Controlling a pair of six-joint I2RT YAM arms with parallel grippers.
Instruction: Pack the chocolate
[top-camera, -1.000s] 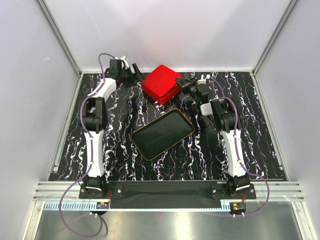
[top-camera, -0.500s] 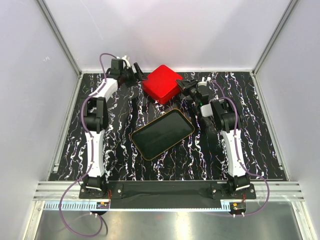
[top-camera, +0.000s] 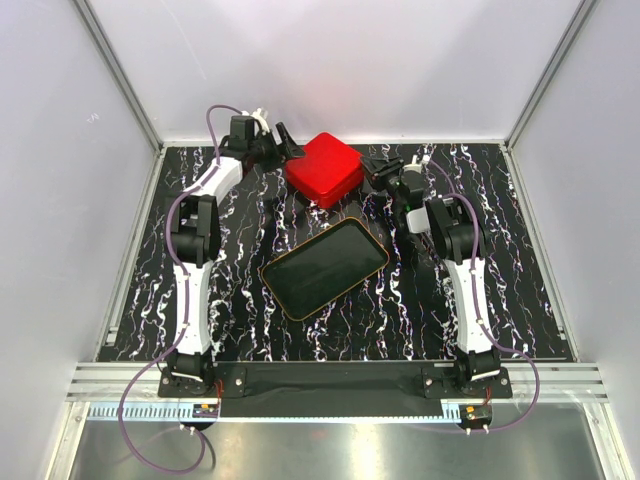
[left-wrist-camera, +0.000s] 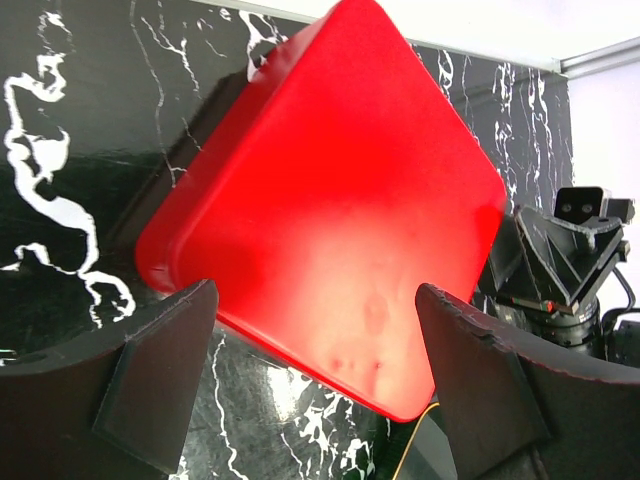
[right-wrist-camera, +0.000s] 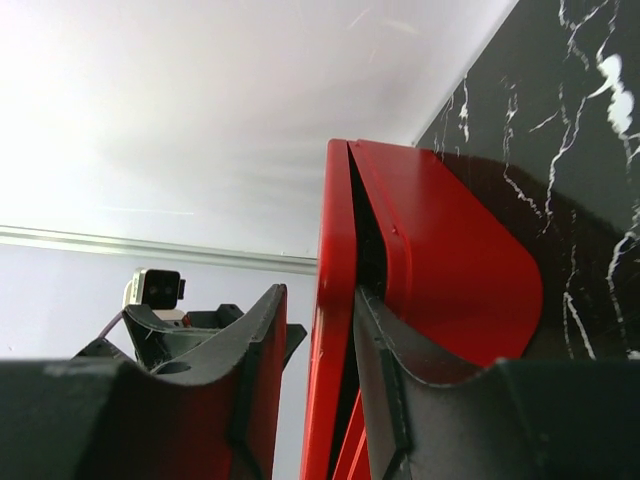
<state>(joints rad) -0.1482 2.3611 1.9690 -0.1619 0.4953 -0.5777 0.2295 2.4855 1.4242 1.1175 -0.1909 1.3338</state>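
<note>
Both arms meet at the red box (top-camera: 324, 168) at the far end of the marbled table (top-camera: 520, 260). The left gripper (left-wrist-camera: 315, 300) stands wide apart. The box's near corner sits in the gap between the two dark fingers (left-wrist-camera: 160, 380), and whether either one touches it cannot be told. From this wrist the box is a plain red slab that fills most of the frame, cut off by the fingers below, with the other arm's head partly showing past its right edge.

The right gripper (right-wrist-camera: 320, 293) straddles the edge of the lid (right-wrist-camera: 335, 250). One finger (right-wrist-camera: 380, 380) sits in the dark slit between the lid and the base (right-wrist-camera: 450, 270), and the other is outside the lid with a thin sliver of pale wall showing between them. Whether the jaws actually pinch the lid cannot be told. The slit is too dark and narrow to show the inside of the box.

No chocolate can be made out in any view, so where it lies cannot be told. The black gold-rimmed tray (top-camera: 325, 268) lies nearer the arm bases than both grippers, well apart from them.
</note>
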